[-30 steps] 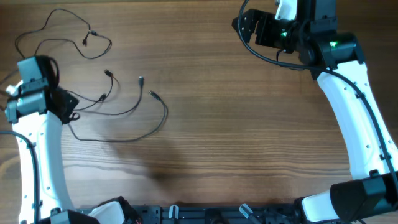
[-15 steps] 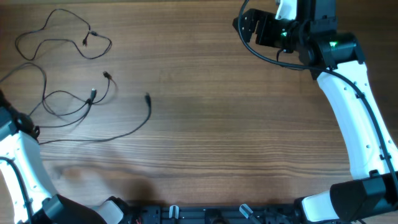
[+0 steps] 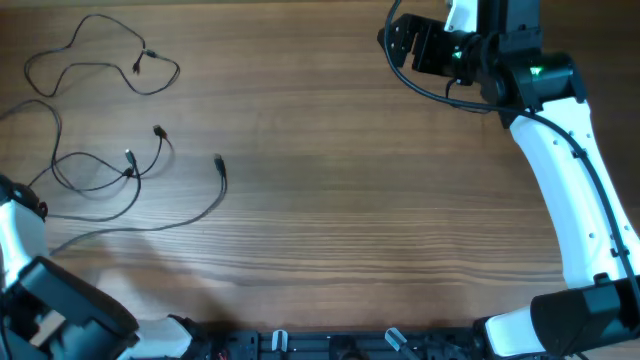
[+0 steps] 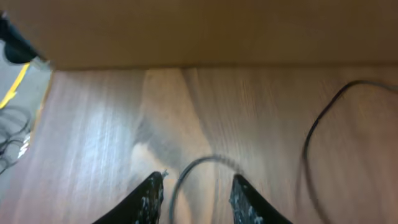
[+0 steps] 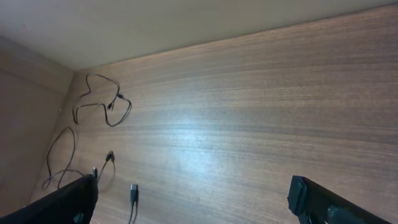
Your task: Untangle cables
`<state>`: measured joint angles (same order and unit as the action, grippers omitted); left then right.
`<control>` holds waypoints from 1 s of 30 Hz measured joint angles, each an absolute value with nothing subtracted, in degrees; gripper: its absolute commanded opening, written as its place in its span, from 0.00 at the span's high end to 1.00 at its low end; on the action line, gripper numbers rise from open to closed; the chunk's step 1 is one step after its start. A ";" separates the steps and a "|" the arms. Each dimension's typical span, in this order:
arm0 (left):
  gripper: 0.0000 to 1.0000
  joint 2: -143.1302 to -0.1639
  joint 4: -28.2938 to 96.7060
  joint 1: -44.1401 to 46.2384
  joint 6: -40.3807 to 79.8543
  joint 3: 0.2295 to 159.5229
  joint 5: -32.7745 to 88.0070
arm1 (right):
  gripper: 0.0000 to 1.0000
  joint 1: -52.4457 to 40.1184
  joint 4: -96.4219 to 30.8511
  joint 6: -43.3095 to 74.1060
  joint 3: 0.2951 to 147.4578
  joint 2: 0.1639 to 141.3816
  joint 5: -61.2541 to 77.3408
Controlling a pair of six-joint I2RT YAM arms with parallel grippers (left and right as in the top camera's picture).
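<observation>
The left fingers (image 4: 151,199) stand partly open over the wooden tabletop (image 3: 350,200), with a blurred black cable strand (image 4: 199,159) arching up between them, not pinched. The right fingers (image 5: 78,199) gape fully wide and hold nothing. The loosely looped cables (image 3: 158,131) lie well ahead of them, off to their left.

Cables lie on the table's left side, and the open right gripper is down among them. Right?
Not quite. The open right gripper is up at the far right, well clear of the cables, which do lie on the left. The overhead view shows this.
</observation>
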<state>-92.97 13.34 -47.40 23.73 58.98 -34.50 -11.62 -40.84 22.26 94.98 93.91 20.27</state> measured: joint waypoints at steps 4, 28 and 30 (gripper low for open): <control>0.54 -93.76 6.52 -47.42 22.13 58.87 -33.36 | 0.00 -11.62 -41.58 22.20 94.98 93.91 20.27; 0.03 -105.91 15.20 -31.22 19.18 58.87 4.14 | 0.00 -11.62 -41.21 21.82 94.98 93.91 20.27; 0.04 -105.93 13.85 -31.24 19.20 58.87 3.75 | 0.00 -11.62 -41.21 21.82 94.98 93.91 20.27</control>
<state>-105.93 13.85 -31.24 19.20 58.87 3.75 -11.62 -41.21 21.82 94.98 93.91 20.27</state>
